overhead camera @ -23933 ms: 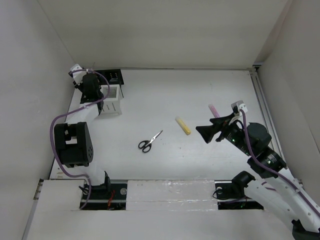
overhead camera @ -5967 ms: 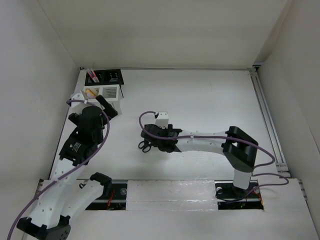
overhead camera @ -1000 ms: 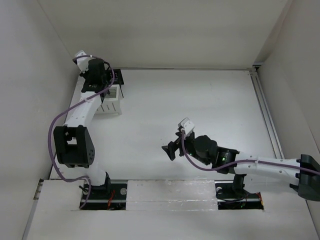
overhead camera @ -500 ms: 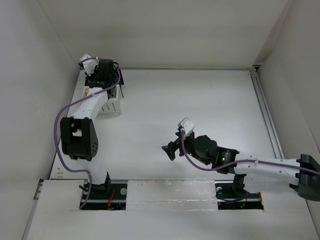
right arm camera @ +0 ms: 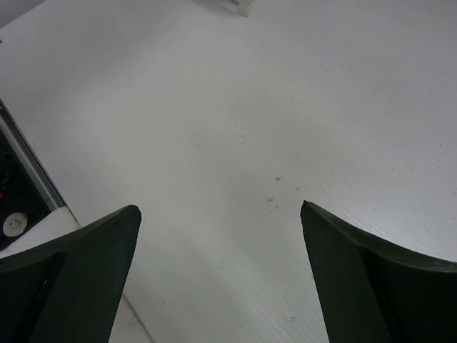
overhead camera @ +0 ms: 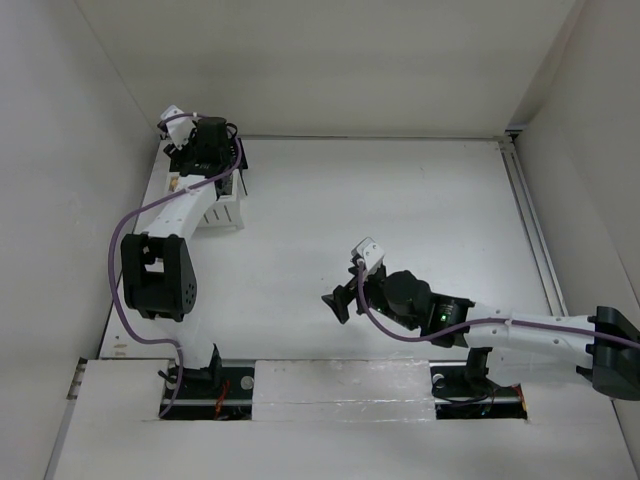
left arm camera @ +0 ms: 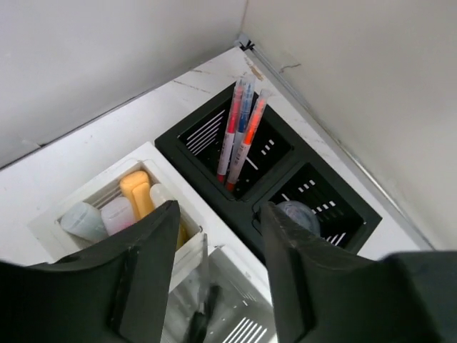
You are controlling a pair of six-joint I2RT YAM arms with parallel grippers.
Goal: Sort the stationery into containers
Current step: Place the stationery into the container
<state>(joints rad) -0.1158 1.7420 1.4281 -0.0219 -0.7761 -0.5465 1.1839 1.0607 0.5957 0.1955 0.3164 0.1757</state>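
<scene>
Since scissors (left arm camera: 200, 321) sit in the box (left arm camera: 86, 184), left gripper (left arm camera: 218, 214) and right gripper (right arm camera: 220, 209) gape empty; sorting looks done, next retract both.

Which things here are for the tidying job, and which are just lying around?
For the job: pens and round tub in the black mesh holder; markers and what looks like scissors in the white organizer.
Just there: the table and its edge rail.
</scene>
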